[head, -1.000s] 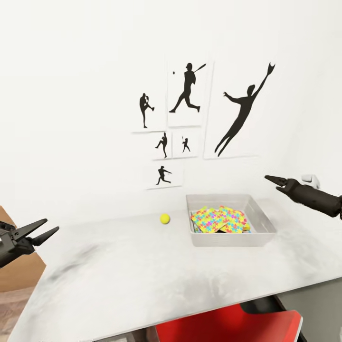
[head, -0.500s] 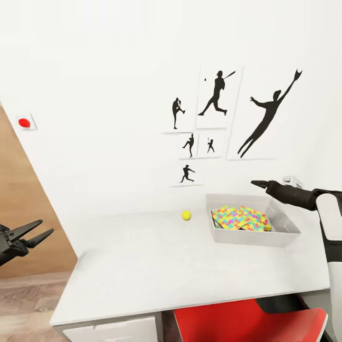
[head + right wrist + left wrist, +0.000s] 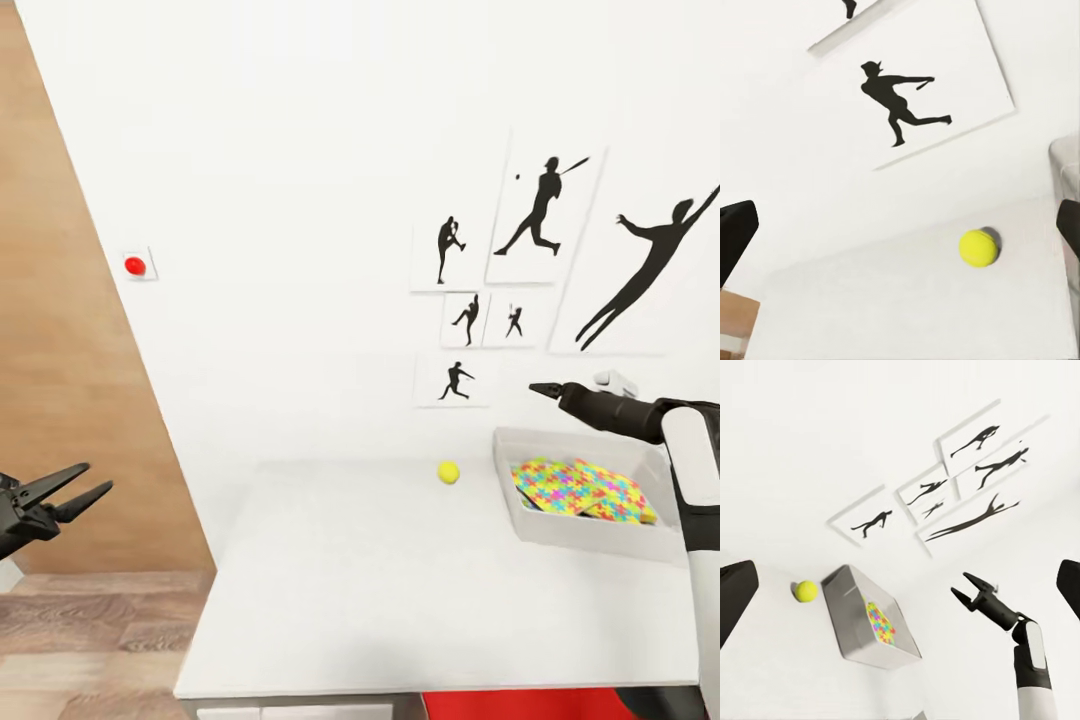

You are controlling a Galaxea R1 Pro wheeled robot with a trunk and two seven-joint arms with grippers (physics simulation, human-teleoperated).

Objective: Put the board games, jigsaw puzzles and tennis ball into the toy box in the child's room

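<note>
Our left gripper [image 3: 88,482] hangs spread and empty off the table's [image 3: 380,600] left edge. The tennis ball [image 3: 448,472] sits alone on the table — just left of the toy box [image 3: 580,534] holding the jigsaw puzzles [image 3: 580,490]. Above the box, our right gripper [image 3: 540,389] — fingers parted, nothing held.

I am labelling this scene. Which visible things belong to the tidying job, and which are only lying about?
Job: tennis ball on the table; jigsaw puzzles already inside the toy box.

Not the job: sports-silhouette wall pictures; red wall button; red chair.
</note>
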